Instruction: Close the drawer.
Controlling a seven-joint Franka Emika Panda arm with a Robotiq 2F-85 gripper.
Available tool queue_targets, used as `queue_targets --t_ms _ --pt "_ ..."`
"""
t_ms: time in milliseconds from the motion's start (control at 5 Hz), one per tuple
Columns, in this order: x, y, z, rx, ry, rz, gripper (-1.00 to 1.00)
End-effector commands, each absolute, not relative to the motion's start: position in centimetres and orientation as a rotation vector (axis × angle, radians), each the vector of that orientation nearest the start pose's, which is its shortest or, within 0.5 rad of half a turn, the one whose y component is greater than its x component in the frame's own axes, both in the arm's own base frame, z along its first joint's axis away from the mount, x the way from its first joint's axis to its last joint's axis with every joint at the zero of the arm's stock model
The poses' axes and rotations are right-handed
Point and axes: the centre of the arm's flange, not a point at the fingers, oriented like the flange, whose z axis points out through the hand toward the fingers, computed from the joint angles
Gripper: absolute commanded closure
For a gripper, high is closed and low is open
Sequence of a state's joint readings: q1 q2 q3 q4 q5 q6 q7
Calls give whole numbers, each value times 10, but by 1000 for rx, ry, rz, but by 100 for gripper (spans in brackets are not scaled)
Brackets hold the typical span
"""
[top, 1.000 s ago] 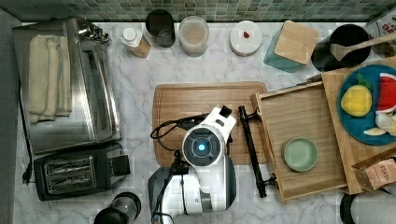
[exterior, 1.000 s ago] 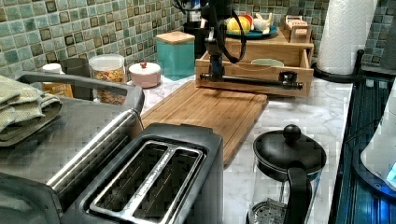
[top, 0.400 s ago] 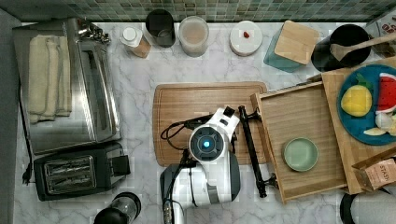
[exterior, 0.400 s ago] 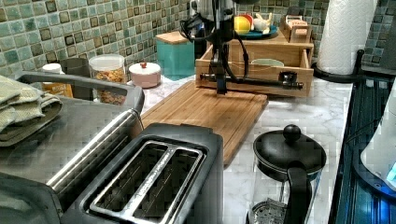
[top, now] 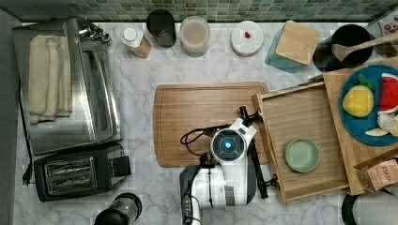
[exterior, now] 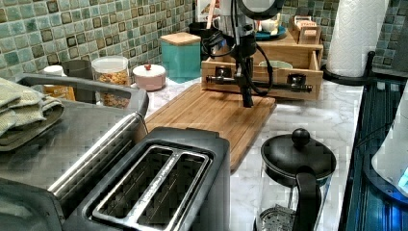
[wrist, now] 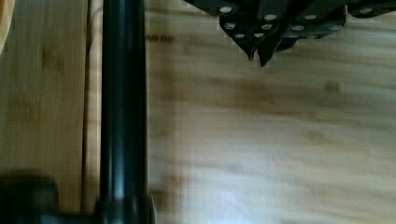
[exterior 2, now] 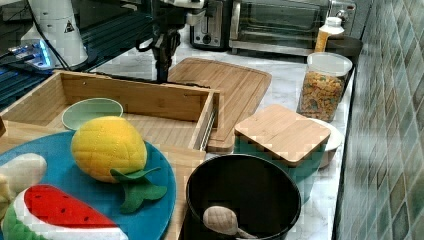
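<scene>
Marble counter [top: 141, 79] is carrying everything, and a wall of green tiles [exterior: 43, 29] is standing behind it. At the top view's right, the drawer [top: 305, 117] is sticking far out of a wooden box [exterior: 288, 48], so it is open. A green bowl [top: 302, 154] is sitting inside the drawer, toward the top view's lower middle part of it. A black bar handle [exterior: 269, 85] is running along the drawer's front.

The gripper [exterior: 247, 101] is hanging with its tip down over the right edge of the board [top: 206, 122] (right as the top view shows it), just beside the handle. In the wrist view, the fingers [wrist: 250, 46] are pressed together with nothing between them, and the handle is lying next to them but apart. In the left view, the gripper tip is looking very near to the board, but I cannot tell if it is touching.

On top of the box, a blue plate [exterior 2: 150, 200] is holding a yellow toy fruit [exterior 2: 107, 147] and a toy watermelon slice [exterior 2: 60, 210]. A teal box with a wooden lid [exterior 2: 282, 132] and a black pot [exterior 2: 242, 197] are standing near the wall. At the top view's left, a toaster [top: 75, 173] and a toaster oven [top: 94, 84] are standing.
</scene>
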State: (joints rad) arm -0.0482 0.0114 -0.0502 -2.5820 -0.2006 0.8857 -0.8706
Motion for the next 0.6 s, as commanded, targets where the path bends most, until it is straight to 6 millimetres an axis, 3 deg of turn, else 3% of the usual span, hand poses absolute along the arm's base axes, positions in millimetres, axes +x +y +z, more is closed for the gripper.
queue_targets --t_ms 200,600 --pt "429 -97 268 -3243 -203 12 100" --pt "446 -154 285 -3230 -234 15 100"
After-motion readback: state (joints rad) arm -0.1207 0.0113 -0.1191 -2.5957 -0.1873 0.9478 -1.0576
